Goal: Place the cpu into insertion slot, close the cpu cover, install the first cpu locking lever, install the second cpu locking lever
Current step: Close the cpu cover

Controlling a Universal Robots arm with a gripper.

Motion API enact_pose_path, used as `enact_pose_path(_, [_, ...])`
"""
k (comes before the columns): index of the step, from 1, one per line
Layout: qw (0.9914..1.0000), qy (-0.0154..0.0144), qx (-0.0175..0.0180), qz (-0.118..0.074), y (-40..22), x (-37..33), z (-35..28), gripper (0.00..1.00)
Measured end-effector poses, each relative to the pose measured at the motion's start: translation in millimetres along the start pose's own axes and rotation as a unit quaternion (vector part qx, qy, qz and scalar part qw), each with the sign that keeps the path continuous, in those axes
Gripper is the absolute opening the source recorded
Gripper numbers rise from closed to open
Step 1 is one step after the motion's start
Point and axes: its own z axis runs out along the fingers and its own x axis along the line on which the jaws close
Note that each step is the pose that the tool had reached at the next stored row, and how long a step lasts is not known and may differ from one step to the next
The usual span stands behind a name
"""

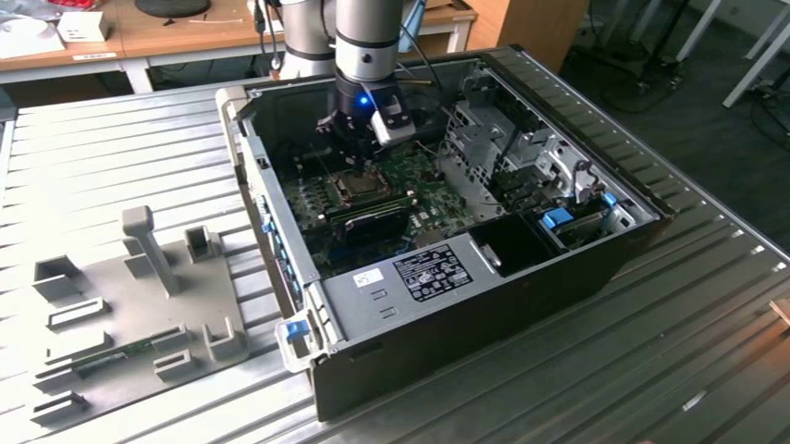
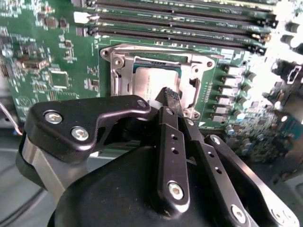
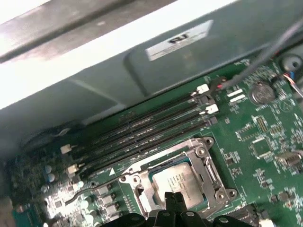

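Note:
The cpu [image 2: 154, 78] [image 3: 182, 180], a dull silver square, lies in the insertion slot [image 1: 361, 189] on the green board. The shiny cpu cover [image 2: 122, 66] [image 3: 201, 153] lies flat around it as a frame, with the chip showing through its cut-out. My gripper [image 1: 355, 148] hangs directly over the socket inside the computer case. In both wrist views its black fingertips [image 2: 171, 94] [image 3: 173, 196] are pressed together at the chip's near edge, with nothing visible between them. A thin wire lever [image 3: 97, 188] runs out from one side of the socket.
Long black memory slots [image 3: 142, 130] [image 2: 180, 21] run beside the socket. The open case's walls [image 1: 265, 199], a drive cage [image 1: 494, 148] and the power supply box [image 1: 426, 273] close in the board. A grey fixture plate [image 1: 136, 296] lies at the exterior view's left.

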Motion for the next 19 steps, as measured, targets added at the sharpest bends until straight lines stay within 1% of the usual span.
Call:
enact_pose_path(3, [0.99964,0.0005,0.0000,-0.027,0.0,0.0,0.2,0.10])
enact_pose_path(5, [0.99895,0.0009,0.0000,-0.046,0.0,0.0,0.3,0.10])
enact_pose_path(7, [0.99799,0.0013,0.0000,-0.063,0.0,0.0,0.4,0.10])
enact_pose_path(10, [0.99589,0.0018,0.0001,-0.091,0.0,0.0,0.5,0.10])
enact_pose_path(12, [0.99404,0.0021,0.0001,-0.109,0.0,0.0,0.6,0.10])
enact_pose_path(16, [0.98963,0.0027,0.0001,-0.144,0.0,0.0,0.8,0.10])
enact_pose_path(17, [0.98901,0.0028,0.0001,-0.148,0.0,0.0,0.8,0.10])
enact_pose_path(19, [0.98884,0.0029,0.0001,-0.149,0.0,0.0,0.8,0.10])
